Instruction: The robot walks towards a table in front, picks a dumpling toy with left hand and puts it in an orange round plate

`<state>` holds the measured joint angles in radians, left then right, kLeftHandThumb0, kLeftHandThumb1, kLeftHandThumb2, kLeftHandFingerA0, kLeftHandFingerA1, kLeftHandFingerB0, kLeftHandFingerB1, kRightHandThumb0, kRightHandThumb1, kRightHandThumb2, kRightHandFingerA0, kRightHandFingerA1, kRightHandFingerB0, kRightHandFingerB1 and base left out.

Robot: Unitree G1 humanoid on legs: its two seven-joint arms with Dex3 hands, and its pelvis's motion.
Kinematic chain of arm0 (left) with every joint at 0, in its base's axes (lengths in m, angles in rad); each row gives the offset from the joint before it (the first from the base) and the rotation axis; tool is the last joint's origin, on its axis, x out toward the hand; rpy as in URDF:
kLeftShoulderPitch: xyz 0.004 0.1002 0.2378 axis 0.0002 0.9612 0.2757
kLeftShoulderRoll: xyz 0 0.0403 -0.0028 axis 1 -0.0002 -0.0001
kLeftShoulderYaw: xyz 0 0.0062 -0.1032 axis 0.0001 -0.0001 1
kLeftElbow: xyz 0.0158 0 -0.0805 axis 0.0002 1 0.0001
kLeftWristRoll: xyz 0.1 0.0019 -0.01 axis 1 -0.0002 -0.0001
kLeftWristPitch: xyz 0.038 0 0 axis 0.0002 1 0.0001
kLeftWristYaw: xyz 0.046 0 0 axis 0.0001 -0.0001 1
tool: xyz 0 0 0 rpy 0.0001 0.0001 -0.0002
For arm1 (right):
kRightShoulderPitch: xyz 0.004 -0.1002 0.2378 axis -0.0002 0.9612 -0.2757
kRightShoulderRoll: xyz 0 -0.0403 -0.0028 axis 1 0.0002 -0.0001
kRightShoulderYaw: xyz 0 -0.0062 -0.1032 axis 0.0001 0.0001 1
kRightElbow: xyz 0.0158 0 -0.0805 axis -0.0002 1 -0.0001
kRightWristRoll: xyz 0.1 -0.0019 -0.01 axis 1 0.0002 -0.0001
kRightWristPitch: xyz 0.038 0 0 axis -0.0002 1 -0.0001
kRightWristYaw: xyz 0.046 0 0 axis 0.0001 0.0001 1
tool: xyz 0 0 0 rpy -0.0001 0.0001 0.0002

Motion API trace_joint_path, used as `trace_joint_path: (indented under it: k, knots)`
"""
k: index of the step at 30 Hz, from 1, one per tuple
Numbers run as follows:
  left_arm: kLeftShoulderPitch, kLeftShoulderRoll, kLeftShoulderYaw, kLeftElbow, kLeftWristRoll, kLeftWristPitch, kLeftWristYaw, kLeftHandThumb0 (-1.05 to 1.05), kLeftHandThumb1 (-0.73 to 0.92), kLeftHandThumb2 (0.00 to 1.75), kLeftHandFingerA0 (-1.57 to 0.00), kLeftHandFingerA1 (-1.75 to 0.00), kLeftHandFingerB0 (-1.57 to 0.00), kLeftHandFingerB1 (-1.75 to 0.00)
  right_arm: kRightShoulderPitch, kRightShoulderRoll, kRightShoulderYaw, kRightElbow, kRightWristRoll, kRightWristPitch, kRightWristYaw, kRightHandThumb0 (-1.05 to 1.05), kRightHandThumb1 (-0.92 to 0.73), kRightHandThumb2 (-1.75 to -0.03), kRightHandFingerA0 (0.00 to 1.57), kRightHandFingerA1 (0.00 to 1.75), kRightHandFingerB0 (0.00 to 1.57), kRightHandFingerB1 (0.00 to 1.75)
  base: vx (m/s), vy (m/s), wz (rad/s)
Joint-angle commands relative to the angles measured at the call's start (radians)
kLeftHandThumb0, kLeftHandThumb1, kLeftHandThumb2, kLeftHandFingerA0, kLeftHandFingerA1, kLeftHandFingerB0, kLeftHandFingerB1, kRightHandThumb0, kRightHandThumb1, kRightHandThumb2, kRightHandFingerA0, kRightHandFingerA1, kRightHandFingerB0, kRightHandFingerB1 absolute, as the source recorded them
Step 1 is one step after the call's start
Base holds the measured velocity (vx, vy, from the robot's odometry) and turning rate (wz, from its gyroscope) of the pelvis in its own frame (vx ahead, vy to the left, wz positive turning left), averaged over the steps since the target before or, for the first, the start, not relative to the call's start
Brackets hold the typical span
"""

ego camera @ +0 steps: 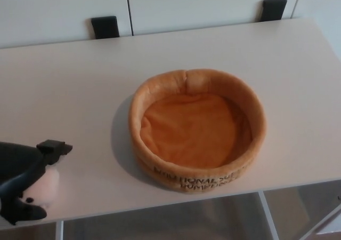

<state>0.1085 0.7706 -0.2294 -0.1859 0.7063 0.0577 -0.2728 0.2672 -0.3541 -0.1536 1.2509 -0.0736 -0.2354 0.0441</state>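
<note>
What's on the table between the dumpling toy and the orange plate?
Nothing: in the head view, only bare white table separates the dumpling toy, which the left hand is closing on, from the orange plate.

White table; white wall panels; two black brackets.

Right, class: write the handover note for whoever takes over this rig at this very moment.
Left robot hand: closing on the dumpling toy, at the table's front-left edge.
Right robot hand: not in view.
Orange round plate: mid-table, to the toy's right, nothing inside.
Done: toy reached.
Left: finish grasping the toy, carry it right to the plate, release it inside.
</note>
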Motion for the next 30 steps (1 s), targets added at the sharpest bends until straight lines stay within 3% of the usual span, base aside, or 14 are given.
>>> trace_joint_path:
  k: [1,4,6,8,9,10,15,25,28,30]
  knots:
    - [0.003,0.004,0.000,0.072,0.028,-0.103,0.095,-0.14,0.68,0.61,-0.71,-1.49,-0.48,-0.36,-0.003,-0.014,0.006,-0.007,0.002,-0.001,0.001,-0.23,-0.61,-0.58,0.87,0.70,0.50,0.45,0.00,0.000,0.00]
    - [-0.009,0.007,-0.002,0.096,0.033,-0.117,0.101,-0.13,0.72,0.61,-0.69,-1.50,-0.50,-0.36,-0.006,-0.016,0.013,-0.009,-0.004,-0.001,-0.001,-0.24,-0.61,-0.58,0.88,0.70,0.50,0.45,0.00,0.000,0.00]
    - [-0.040,0.008,-0.015,0.139,0.044,-0.111,0.086,-0.13,0.76,0.62,-0.74,-1.37,-0.74,-0.45,-0.021,-0.016,0.014,0.003,-0.002,0.005,-0.001,-0.24,-0.60,-0.58,0.93,0.72,0.50,0.45,0.00,0.000,0.00]
    - [-0.053,0.009,-0.020,0.162,0.050,-0.116,0.088,-0.13,0.76,0.62,-0.74,-1.37,-0.74,-0.45,-0.027,-0.016,0.013,0.007,0.001,0.011,-0.001,-0.24,-0.60,-0.58,0.93,0.72,0.50,0.45,0.00,0.000,0.00]
    - [-0.080,0.006,-0.028,0.185,0.060,-0.113,0.086,-0.18,0.67,0.61,-0.75,-1.38,-0.88,-0.52,-0.041,-0.015,0.008,0.005,0.007,0.015,0.000,-0.23,-0.61,-0.58,0.92,0.74,0.50,0.46,0.00,0.000,0.00]
    - [-0.100,0.007,-0.038,0.216,0.070,-0.119,0.090,-0.16,0.62,0.59,-0.73,-1.46,-0.89,-0.58,-0.046,-0.014,0.001,0.005,0.015,0.014,0.003,-0.23,-0.60,-0.57,0.89,0.73,0.50,0.45,0.00,0.000,0.00]
    - [-0.084,0.012,-0.048,0.238,0.078,-0.135,0.118,-0.18,0.62,0.59,-0.69,-1.49,-0.86,-0.57,-0.028,-0.014,0.001,-0.001,0.014,0.009,0.003,-0.23,-0.61,-0.58,0.91,0.75,0.50,0.46,0.00,0.000,0.00]
    - [-0.091,-0.053,0.039,0.204,-0.005,-0.219,0.271,-0.10,0.71,0.64,-0.84,-1.41,-0.85,-0.60,-0.047,-0.023,0.016,0.004,0.002,0.015,0.000,-0.25,-0.60,-0.58,0.93,0.74,0.50,0.46,0.00,0.000,0.00]
    - [-0.096,-0.080,0.077,0.172,-0.023,-0.247,0.307,-0.08,0.78,0.63,-0.86,-1.42,-0.86,-0.61,-0.057,-0.024,0.020,0.006,-0.003,0.028,-0.010,-0.25,-0.60,-0.58,0.91,0.71,0.50,0.45,0.00,0.000,0.00]
    - [-0.112,-0.101,0.111,0.134,-0.053,-0.286,0.331,-0.05,0.78,0.64,-0.83,-1.52,-0.84,-0.61,-0.050,-0.026,0.021,0.000,-0.002,0.014,-0.002,-0.28,-0.61,-0.58,0.92,0.72,0.50,0.46,0.00,0.000,0.00]
